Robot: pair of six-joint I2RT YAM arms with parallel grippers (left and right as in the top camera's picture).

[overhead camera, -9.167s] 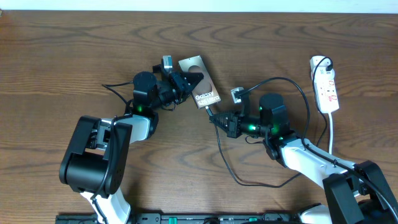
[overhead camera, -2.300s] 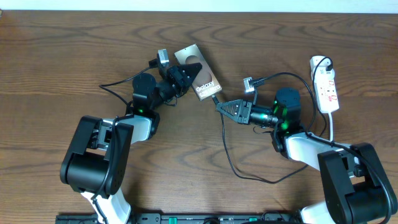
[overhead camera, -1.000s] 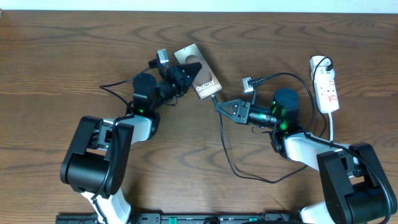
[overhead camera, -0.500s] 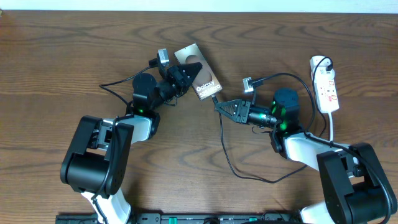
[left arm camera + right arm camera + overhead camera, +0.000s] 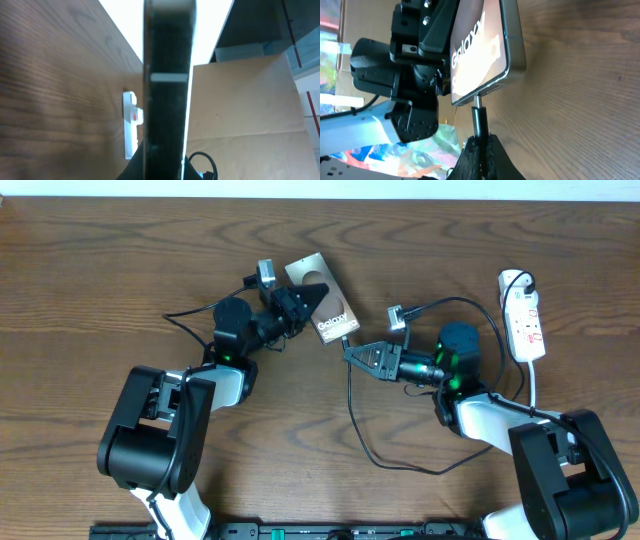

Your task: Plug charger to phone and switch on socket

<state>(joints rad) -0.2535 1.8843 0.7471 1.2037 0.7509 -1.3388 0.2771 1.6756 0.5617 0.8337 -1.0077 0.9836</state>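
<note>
Brown wood-grain table (image 5: 90,270) fills the view; a plain cardboard panel (image 5: 250,110) stands beyond the table's edge

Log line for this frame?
left claw: shut on phone | right claw: shut on charger | plug tip: at phone's bottom edge | socket: untouched

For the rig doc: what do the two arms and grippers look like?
The left arm and right arm have white links, black cylindrical joint housings with green lights, and bulky black bases. The left gripper and right gripper are black, tapering toward the tips. A small silver camera box sits on each wrist.
</note>
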